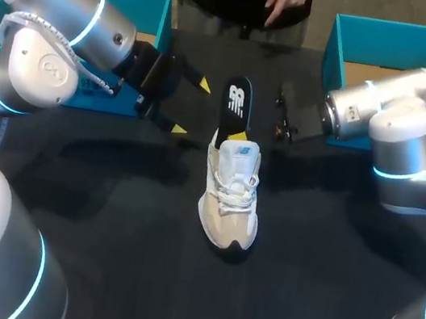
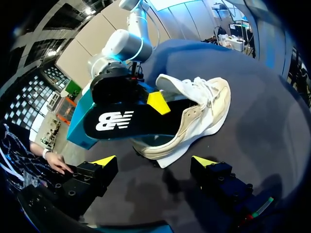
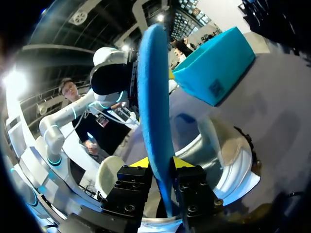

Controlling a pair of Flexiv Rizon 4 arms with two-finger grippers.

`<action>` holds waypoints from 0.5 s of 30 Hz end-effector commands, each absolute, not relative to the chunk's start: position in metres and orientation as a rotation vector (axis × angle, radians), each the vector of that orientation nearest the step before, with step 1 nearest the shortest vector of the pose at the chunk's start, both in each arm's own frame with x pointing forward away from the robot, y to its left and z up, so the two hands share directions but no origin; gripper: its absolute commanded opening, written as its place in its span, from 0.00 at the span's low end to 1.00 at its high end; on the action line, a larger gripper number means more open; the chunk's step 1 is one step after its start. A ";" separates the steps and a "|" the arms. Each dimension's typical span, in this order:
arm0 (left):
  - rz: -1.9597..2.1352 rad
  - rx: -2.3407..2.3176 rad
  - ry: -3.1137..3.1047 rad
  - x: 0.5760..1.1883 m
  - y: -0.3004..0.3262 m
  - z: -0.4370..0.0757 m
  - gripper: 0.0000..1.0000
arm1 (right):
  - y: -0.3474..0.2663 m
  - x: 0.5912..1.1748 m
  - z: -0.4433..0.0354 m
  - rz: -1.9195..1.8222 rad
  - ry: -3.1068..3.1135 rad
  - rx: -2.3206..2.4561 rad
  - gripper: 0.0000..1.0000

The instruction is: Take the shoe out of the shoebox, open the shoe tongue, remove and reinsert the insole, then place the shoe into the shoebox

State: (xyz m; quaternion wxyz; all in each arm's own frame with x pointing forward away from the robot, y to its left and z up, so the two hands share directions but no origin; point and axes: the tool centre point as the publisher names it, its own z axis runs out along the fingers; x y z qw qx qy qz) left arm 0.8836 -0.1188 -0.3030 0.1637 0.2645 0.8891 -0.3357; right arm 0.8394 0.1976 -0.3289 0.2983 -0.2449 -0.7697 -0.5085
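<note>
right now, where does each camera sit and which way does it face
Head view: fixed above and behind, looking down on the table; left arm and right arm enter from the sides.
Left wrist view: on the left wrist, facing the shoe past its own open left gripper.
Right wrist view: on the right wrist, looking along the insole clamped in the right gripper.
Shared: all three show the shoe and insole.

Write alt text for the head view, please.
A white and beige lace-up sneaker sits mid-table, with the right arm's fingers shut on a black insole with a white logo sticking out of its opening. The left arm's fingers hover open beside it.
</note>
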 end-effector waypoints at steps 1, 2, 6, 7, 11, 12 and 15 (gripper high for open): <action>-0.955 0.755 2.535 0.884 -0.118 -0.302 1.00 | 0.197 0.846 -0.324 -1.333 -2.056 -0.637 0.23; -0.955 0.755 2.535 0.883 -0.118 -0.302 1.00 | 0.197 0.848 -0.325 -1.331 -2.055 -0.630 0.22; -0.953 0.752 2.536 0.883 -0.117 -0.302 1.00 | 0.200 0.857 -0.331 -1.293 -2.037 -0.600 0.00; -0.952 0.751 2.536 0.882 -0.117 -0.302 1.00 | 0.200 0.858 -0.333 -1.283 -2.033 -0.595 0.00; -0.951 0.746 2.536 0.882 -0.116 -0.302 1.00 | 0.198 0.856 -0.337 -1.266 -2.019 -0.592 0.00; -0.951 0.746 2.536 0.881 -0.116 -0.302 1.00 | 0.197 0.855 -0.338 -1.263 -2.016 -0.593 0.00; -0.950 0.741 2.534 0.881 -0.116 -0.302 1.00 | 0.195 0.849 -0.339 -1.245 -2.010 -0.598 0.00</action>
